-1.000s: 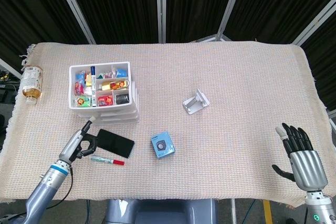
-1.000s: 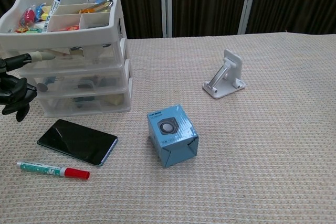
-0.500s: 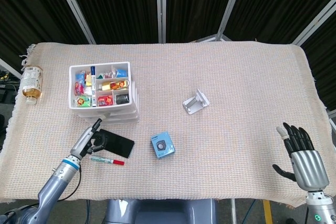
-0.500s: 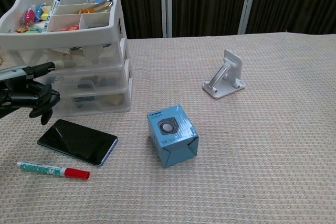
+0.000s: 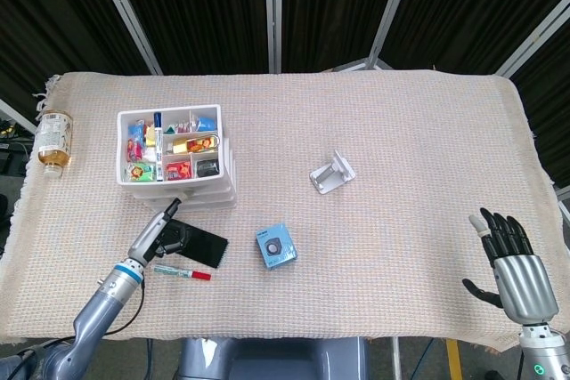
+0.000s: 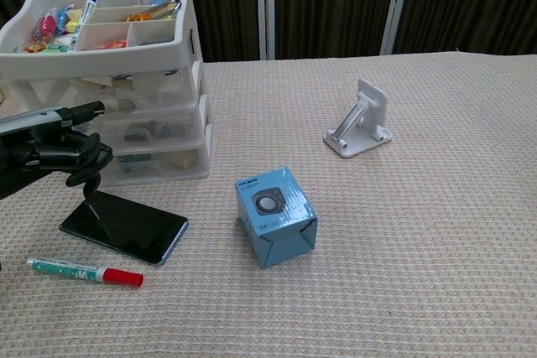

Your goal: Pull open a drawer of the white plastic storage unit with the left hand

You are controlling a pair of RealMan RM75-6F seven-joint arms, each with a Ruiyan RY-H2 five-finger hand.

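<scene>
Left hand point(image 6: 54, 142) is in front of the white storage unit point(image 6: 126, 90), at about middle-drawer height, one finger stretched toward the drawer fronts and the others curled in, holding nothing. Can't tell from either view whether the fingertip actually touches a drawer; from the head view the tip looks just short of the unit's front edge. The unit sits at the left of the worktop point(image 5: 401, 131), with an open top tray of small items and clear drawers stacked under it, all of which look shut. Step in hand, as I read it: get a fingertip hooked on a drawer lip. To do it well, go in low and level, seat the finger under or behind the pull ledge of one drawer only, then draw straight back toward the robot, not sideways. The unit looks like light plastic on cloth, so it'll likely slide or tip rather than let the drawer run; keep the pull slow and horizontal. Watch the black phone point(image 6: 123, 225) and the red-capped marker point(image 6: 84, 272) right under the pull path, since the wrist could drag them. Right hand point(image 5: 515, 266) is spread and empty at the near right edge, well clear.
</scene>
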